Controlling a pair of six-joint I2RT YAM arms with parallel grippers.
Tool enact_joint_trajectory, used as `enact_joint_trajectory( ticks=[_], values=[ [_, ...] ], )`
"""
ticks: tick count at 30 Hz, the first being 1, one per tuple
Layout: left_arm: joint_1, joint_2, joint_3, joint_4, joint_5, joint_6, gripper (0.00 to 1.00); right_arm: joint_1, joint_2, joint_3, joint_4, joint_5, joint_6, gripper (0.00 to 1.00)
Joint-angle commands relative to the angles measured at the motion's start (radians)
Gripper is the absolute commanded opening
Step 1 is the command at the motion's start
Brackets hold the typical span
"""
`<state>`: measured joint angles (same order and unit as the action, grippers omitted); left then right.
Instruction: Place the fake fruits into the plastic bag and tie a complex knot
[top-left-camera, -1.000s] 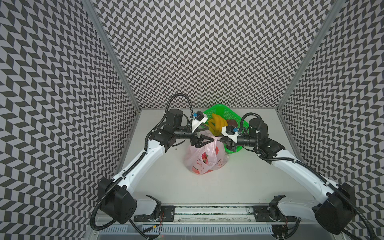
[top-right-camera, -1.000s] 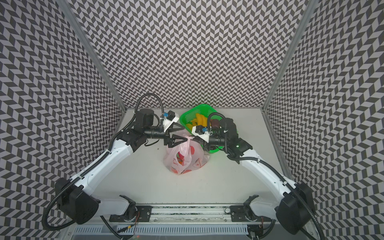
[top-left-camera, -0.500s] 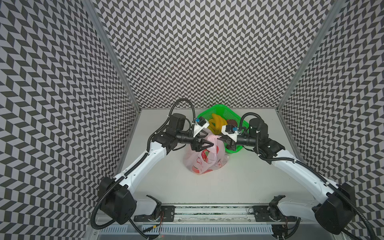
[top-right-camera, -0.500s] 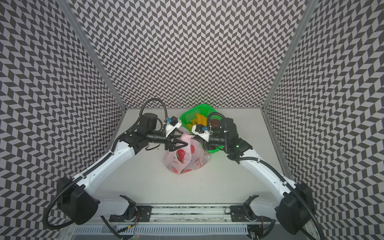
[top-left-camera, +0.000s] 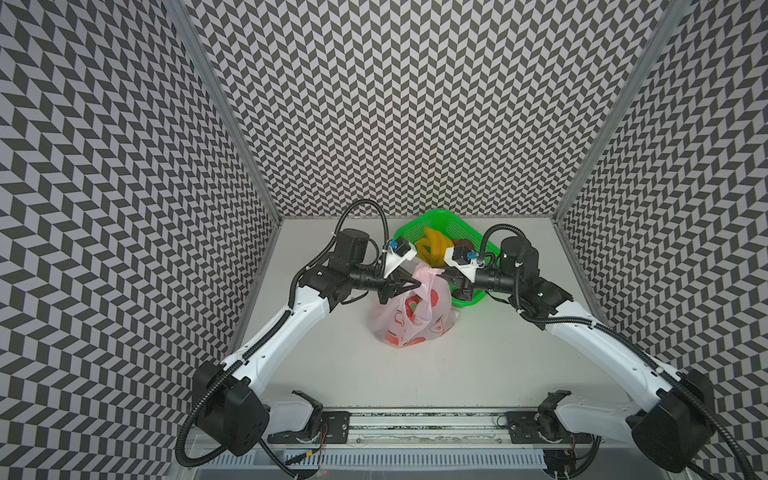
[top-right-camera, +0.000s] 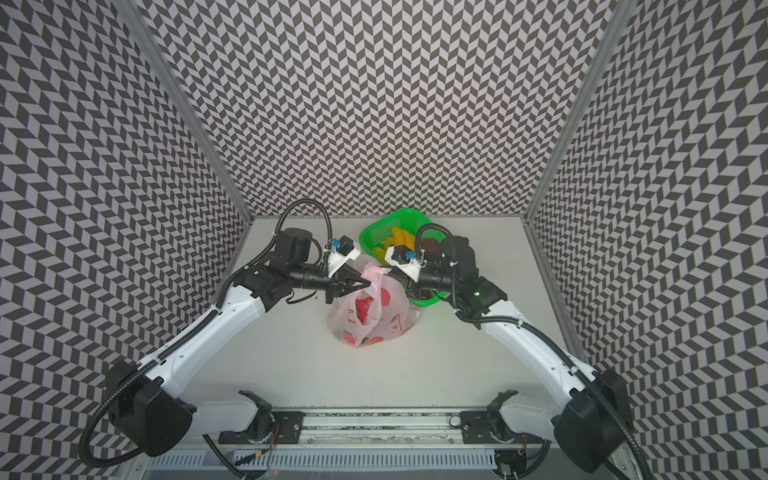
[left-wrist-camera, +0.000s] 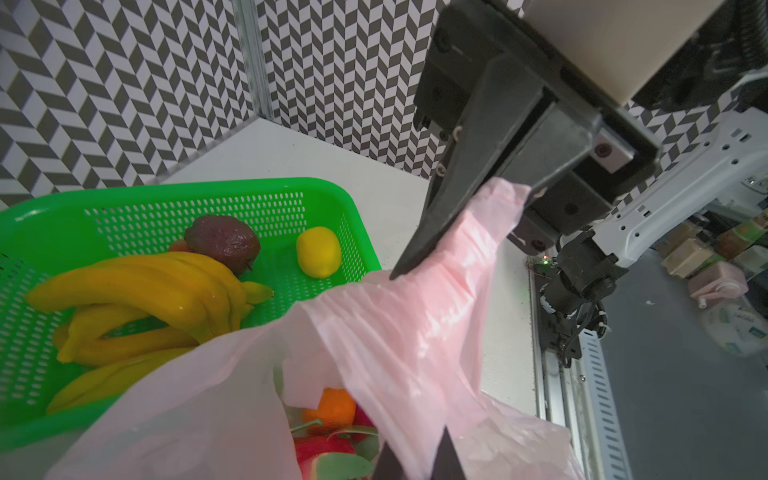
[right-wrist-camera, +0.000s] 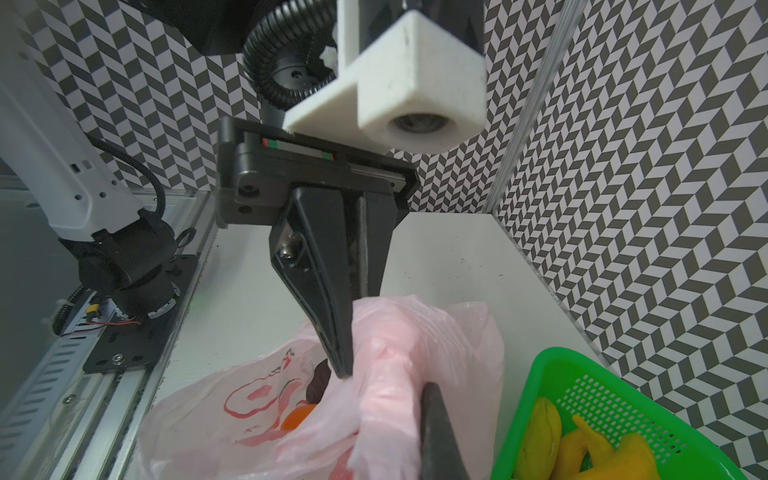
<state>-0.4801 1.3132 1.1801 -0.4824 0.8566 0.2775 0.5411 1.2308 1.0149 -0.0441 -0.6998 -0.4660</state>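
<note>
While the table carries the bag at frame centre, just below the basket, the left hand and right hand each clamp a handle. Risk: pulling apart could tear or slip the thin film; bananas remain unbagged. Change: the left hand, wide a second earlier, has closed.

top views: high, front, whole scene | wrists: close, sharing plastic bag
</note>
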Motion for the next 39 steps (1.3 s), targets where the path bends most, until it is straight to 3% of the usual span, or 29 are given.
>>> enact_joint_trajectory(
  ticks=[1, 6, 12, 17, 31, 39],
  values=[
    [-0.002, -0.024, 0.006, -0.022, -0.026, 0.030, 0.03, 0.005, -0.027, 0.017, 0.006, -0.009, 0.002, 0.01],
    [-0.003, -0.055, 0.009, -0.019, -0.108, 0.065, 0.00, -0.002, -0.050, 0.038, -0.112, 0.036, 0.017, 0.18],
    [-0.002, -0.060, 0.013, -0.032, -0.146, 0.119, 0.00, -0.033, -0.089, 0.117, -0.362, -0.003, 0.003, 0.55],
    [-0.003, -0.057, 0.018, -0.036, -0.175, 0.162, 0.00, -0.033, -0.074, 0.231, -0.550, 0.044, -0.023, 0.74],
    [-0.008, -0.090, -0.011, 0.026, -0.188, 0.272, 0.00, 0.058, 0.136, 0.440, -0.639, 0.111, -0.030, 0.84],
    [-0.016, -0.091, -0.013, 0.022, -0.224, 0.304, 0.00, 0.109, 0.209, 0.489, -0.626, 0.155, -0.002, 0.70]
  ],
)
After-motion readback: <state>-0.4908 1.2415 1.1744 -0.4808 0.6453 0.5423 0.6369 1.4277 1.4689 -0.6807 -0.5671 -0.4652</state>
